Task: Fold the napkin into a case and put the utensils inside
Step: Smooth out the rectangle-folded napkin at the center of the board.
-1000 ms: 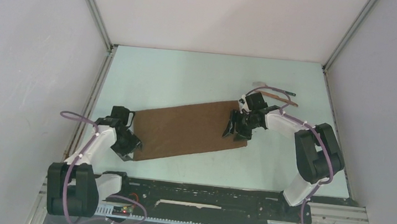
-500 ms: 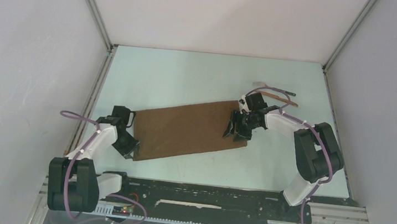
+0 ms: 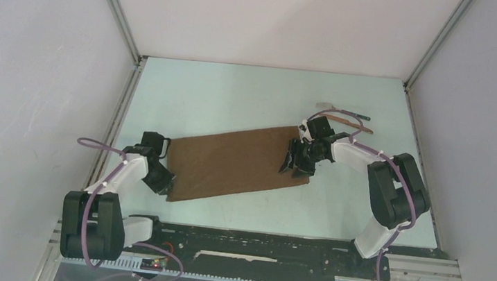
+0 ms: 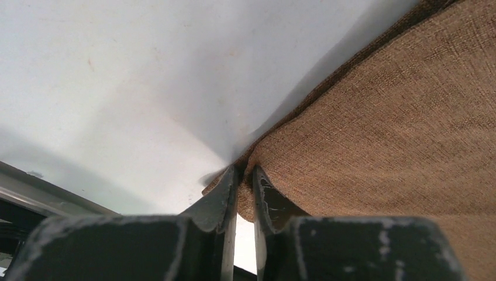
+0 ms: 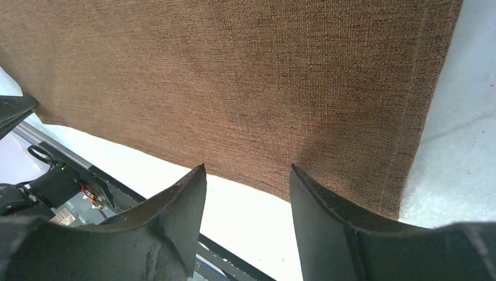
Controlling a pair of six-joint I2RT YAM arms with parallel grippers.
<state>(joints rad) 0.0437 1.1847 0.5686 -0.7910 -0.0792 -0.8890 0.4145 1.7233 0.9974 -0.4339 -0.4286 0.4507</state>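
- Pale table [image 3: 237, 90] inside a white-walled booth, flat even light.
- The napkin [image 3: 236, 160] lies flat as a brown oblong. It slants from near-left to far-right across the middle of the table. By my reading it is not yet a case, and more folding is due.
- The left gripper [image 3: 166, 185] is at the near-left corner. My wrist view shows its fingers [image 4: 225, 193] all but together, with the tip of the cloth corner pinched between them.
- The right gripper [image 3: 293, 166] sits over the near edge by the right-hand end. Its fingers [image 5: 175, 216] are apart and straddle that edge just in from the stitched hem [image 5: 430, 88]. I cannot tell whether the tips touch the cloth.
- The utensils [image 3: 350, 114] lie together on the table beyond the right gripper, near the napkin's far-right corner and apart from it.
- Step in hand, as I judge it: get a matching hold on the right so both ends of the near edge can be carried over together.
- To do it well, I would bring the right fingers lower so one slips under the edge, then close near the hem rather than mid-cloth. I would confirm in the wrist view that the weave is between the pads before any lift.
- I would raise both ends evenly. The cloth looks soft and will likely sag between the grips, so a little tension along the edge should help.
- Risks: the left pinch is on the very tip of the corner and may slip. A wide swing of the right arm could knock the utensils behind it.
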